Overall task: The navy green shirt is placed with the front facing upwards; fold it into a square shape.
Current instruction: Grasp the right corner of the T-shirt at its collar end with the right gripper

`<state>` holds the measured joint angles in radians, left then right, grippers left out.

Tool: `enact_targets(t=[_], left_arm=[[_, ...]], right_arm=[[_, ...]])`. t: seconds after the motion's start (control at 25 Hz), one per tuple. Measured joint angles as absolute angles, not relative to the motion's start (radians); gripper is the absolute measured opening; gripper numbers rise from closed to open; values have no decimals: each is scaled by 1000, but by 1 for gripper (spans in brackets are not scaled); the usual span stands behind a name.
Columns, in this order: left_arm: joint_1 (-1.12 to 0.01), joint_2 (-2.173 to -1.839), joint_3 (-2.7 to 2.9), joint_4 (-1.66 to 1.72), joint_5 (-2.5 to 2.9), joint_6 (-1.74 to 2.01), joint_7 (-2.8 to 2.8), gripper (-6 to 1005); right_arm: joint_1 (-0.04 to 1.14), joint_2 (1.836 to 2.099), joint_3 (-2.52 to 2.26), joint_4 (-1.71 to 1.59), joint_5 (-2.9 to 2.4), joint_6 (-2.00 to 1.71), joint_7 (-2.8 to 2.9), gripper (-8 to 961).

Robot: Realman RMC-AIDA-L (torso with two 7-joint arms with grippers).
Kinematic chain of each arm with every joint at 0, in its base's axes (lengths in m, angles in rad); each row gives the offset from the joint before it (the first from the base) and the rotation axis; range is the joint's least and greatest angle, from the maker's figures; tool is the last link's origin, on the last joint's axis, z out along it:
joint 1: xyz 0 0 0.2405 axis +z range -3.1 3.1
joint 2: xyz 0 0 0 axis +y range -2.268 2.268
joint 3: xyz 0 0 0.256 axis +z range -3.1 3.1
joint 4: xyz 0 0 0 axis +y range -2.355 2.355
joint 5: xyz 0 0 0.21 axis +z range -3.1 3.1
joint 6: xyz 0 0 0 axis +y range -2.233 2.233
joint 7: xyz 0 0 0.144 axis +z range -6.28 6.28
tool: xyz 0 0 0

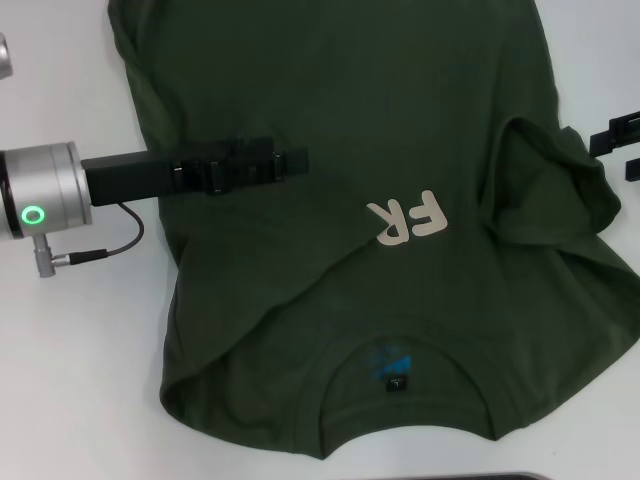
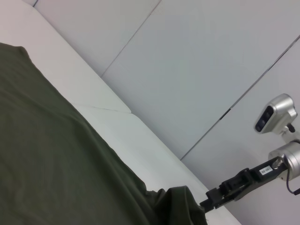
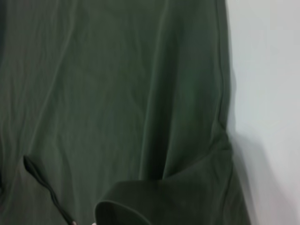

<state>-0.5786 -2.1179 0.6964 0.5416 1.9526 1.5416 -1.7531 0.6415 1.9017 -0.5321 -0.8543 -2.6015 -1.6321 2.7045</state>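
Shirt in dark olive green lies spread on the white table, collar nearest the robot, one side folded over so only "FR" shows. Left gripper sits over the folded part, fingers look pressed together. Right gripper hangs just off the bunched sleeve, can't tell its fingers.
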Motion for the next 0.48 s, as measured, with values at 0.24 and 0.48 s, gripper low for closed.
enact_targets(t=[0.24, 0.48], left_arm=[[-579, -2109, 696, 547, 1953, 1561, -1751, 884], [-578, -2104, 696, 548, 1953, 1567, -1740, 884]], right_arm=[[644, 1899, -518, -825, -2597, -1616, 2753, 702], [644, 1888, -511, -782, -2574, -1588, 2776, 703]])
